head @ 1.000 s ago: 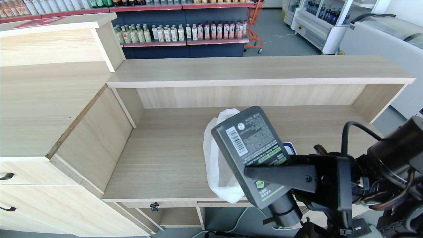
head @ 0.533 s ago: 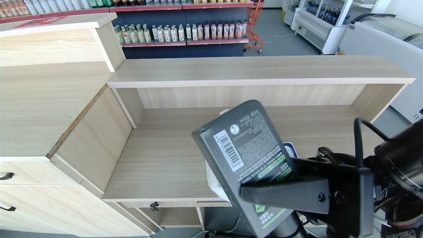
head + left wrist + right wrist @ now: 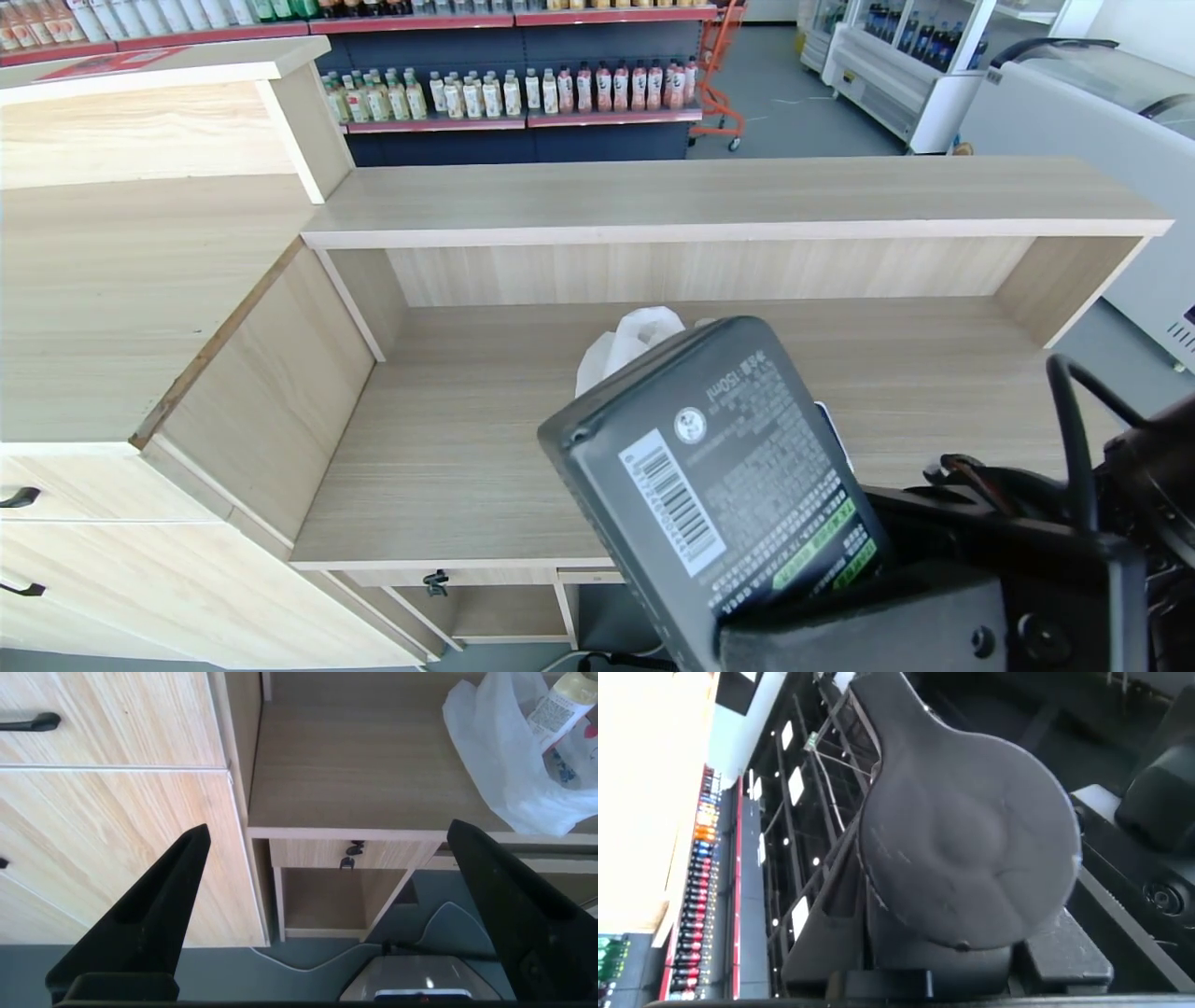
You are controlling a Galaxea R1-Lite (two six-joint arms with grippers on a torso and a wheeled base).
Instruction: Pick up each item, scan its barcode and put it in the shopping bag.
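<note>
My right gripper is shut on a flat dark grey bottle, held up close in the head view above the counter's front edge. Its white barcode label faces the head camera. From the right wrist, the bottle's round dark pump top shows against the ceiling. The white shopping bag stands on the counter behind the bottle, mostly hidden by it. The left gripper hangs open above the counter's front edge, left of the bag, which holds a pale labelled bottle.
The wooden counter has a raised back ledge and a side wall on the left. Drawers with dark handles sit left of the counter. A small white and blue thing peeks out behind the held bottle.
The right gripper has brought the grey bottle closer to the head camera, so it looks larger and sits lower in the view. The top of the bag shows again behind it.
</note>
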